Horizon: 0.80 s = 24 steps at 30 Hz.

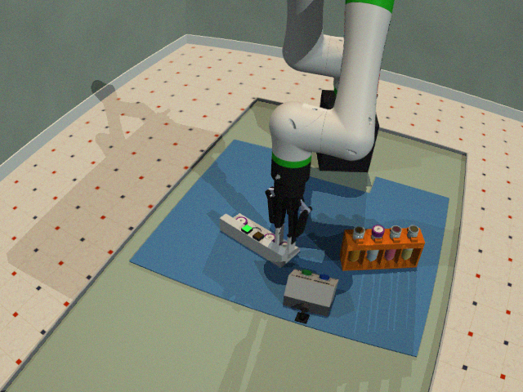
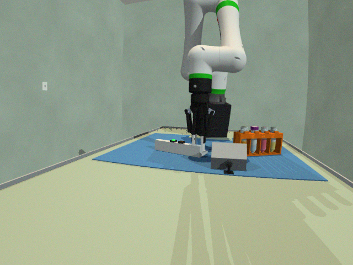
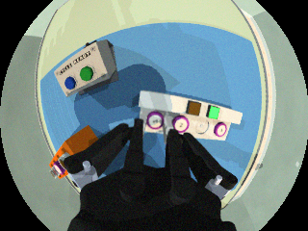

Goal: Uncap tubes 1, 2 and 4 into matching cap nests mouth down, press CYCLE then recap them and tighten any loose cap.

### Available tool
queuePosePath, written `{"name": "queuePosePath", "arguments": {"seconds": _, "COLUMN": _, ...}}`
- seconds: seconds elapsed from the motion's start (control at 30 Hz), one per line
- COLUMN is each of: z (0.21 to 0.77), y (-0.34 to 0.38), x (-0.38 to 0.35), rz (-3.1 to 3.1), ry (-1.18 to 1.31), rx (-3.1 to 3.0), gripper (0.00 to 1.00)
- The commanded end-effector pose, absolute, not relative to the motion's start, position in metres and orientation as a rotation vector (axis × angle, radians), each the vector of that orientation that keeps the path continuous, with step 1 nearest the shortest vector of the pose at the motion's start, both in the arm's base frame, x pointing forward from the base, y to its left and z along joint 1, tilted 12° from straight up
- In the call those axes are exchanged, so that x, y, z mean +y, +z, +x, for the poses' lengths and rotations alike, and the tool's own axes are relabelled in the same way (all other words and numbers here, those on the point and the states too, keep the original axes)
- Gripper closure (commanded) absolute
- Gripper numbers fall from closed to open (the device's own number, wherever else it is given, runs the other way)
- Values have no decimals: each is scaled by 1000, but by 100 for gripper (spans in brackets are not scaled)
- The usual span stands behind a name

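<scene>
The white cap tray (image 1: 258, 238) lies on the blue mat with its green lamp (image 1: 246, 228) lit and its amber lamp (image 1: 257, 235) dark. In the wrist view, purple-ringed caps sit in nest 1 (image 3: 154, 118), nest 2 (image 3: 180, 125) and nest 4 (image 3: 219, 130); nest 3 (image 3: 202, 129) is empty. My gripper (image 1: 283, 247) points straight down at the tray's nest 1 end, its fingers closed on either side of the cap of tube 1. The orange station (image 1: 382, 253) holds four tubes; only tube 3 (image 1: 377, 231) wears a purple cap.
The small grey desk (image 1: 310, 291) stands in front of the tray, with the green READY key (image 1: 306, 272) and the blue CYCLE key (image 1: 324, 276) on top. The arm's black base (image 1: 344, 139) stands behind the mat. The station is to the tray's right in the top view.
</scene>
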<state>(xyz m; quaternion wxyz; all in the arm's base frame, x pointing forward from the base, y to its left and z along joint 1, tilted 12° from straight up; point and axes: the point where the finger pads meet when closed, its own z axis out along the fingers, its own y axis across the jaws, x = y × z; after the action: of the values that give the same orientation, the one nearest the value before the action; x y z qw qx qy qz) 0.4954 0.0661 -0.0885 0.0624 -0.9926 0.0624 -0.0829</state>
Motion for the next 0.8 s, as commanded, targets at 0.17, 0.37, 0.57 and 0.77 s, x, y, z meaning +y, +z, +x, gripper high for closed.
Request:
{"name": "queuePosePath", "arguments": {"seconds": 0.17, "z": 495, "y": -89, "x": 66, "rz": -3000, "ry": -251, "rx": 189, "gripper": 100}}
{"name": "queuePosePath", "arguments": {"seconds": 0.37, "z": 495, "y": -84, "x": 65, "rz": -3000, "ry": -251, "rx": 189, "gripper": 100}}
{"name": "queuePosePath", "arguments": {"seconds": 0.57, "z": 491, "y": -64, "x": 63, "rz": -3000, "ry": -251, "rx": 189, "gripper": 100}}
{"name": "queuePosePath", "arguments": {"seconds": 0.77, "z": 486, "y": -35, "x": 60, "rz": -3000, "ry": -251, "rx": 189, "gripper": 100}}
